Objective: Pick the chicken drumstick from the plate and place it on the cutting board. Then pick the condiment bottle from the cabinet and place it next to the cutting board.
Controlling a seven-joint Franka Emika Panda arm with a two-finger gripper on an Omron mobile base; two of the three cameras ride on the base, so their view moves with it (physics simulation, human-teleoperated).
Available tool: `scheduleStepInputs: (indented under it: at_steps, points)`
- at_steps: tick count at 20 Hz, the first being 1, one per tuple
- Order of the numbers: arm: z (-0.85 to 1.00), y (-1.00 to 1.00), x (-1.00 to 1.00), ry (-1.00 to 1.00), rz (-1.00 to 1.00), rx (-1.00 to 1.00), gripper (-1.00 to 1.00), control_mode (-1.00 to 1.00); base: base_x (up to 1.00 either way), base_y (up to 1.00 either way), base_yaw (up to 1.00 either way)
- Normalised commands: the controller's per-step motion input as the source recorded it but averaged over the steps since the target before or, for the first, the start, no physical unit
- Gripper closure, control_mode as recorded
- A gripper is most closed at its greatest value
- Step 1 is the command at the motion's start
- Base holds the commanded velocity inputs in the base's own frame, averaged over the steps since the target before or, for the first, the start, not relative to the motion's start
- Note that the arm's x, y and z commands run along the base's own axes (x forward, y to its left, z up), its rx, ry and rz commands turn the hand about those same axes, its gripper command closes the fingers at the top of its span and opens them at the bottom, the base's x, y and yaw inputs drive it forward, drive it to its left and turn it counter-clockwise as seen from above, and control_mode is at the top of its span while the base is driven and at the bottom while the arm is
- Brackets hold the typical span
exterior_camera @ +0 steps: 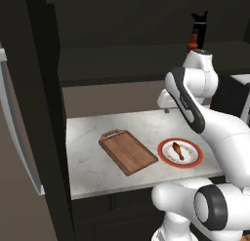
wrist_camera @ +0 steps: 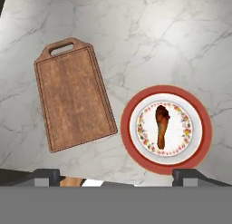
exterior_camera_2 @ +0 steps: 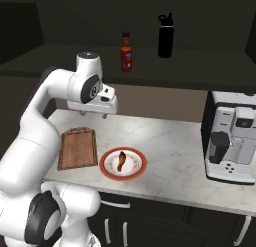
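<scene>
White marble table [wrist_camera: 181, 37], dark kitchen behind it. In my hand view the cutting board [wrist_camera: 74, 98] lies in the left half of the frame, looped handle toward the upper left, bare of load. The plate [wrist_camera: 204, 128] sits at lower right, just beside the board's lower right corner; I cannot tell whether the two rims touch. The chicken drumstick [wrist_camera: 161, 125] lies in the middle of the plate, lengthwise top to bottom, thick end uppermost.

My fingers [wrist_camera: 117, 177] stand wide apart at the bottom edge, one tip at lower left, one at lower right, nothing between them. Both tips are in view. They hang above the table's near edge, clear of plate and board.

In the right base view the condiment bottle [exterior_camera_2: 126, 53] stands upright on the cabinet [exterior_camera_2: 200, 71] shelf, upper centre; its label is too small to read. A taller black bottle [exterior_camera_2: 165, 36] stands to its right, apart. A coffee machine [exterior_camera_2: 231, 141] occupies the right edge, partly cut off.

In the left base view my arm hides most of the condiment bottle.
</scene>
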Motion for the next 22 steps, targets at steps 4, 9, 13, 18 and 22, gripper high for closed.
scheduleStepInputs:
  at_steps: [4,9,13,18,22]
  points:
    - [-0.2,-0.16,-0.14,0.0,0.0,0.0,-1.0,-1.0,0.0,0.0,0.0]
    - [-0.26,-0.17,-0.2,0.0,0.0,0.0,-1.0,-1.0,0.0,0.0,0.0]
    - [-0.31,-0.15,-0.2,0.0,0.0,0.0,-1.0,-1.0,0.0,0.0,0.0]
    - [-0.3,-0.12,-0.16,0.0,0.0,0.0,-1.0,-1.0,0.0,0.0,0.0]
    - [-0.25,-0.08,-0.08,0.0,0.0,0.0,-1.0,-1.0,0.0,0.0,0.0]
